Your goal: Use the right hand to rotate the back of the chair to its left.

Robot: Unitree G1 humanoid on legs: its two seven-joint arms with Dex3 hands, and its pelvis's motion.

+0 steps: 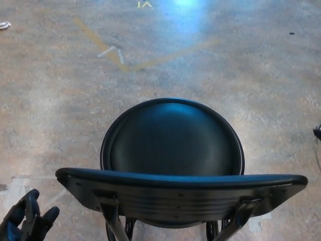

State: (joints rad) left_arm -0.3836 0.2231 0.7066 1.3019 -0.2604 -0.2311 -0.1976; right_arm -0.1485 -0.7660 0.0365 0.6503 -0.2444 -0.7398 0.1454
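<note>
A black chair (173,165) stands on the concrete floor (60,90) right in front of the robot, seen from above and behind. Its round seat (173,138) faces away, and the curved backrest (180,188) runs across the lower part of the view, almost level from side to side, with the metal struts (114,221) under it dropping out of sight at the bottom.

The left hand (27,221) is low in the bottom left corner, well clear of the backrest's left end, its thick fingers (31,201) spread apart and pointing up with nothing in them.

At the far right edge, about level with the seat, a small dark bit (317,131) pokes into view. It may be part of the right hand, but too little shows to tell whether that hand is open or closed. It is apart from the chair.

Faded yellow lines (100,42) and some white marks (113,51) cross the floor beyond the seat.
</note>
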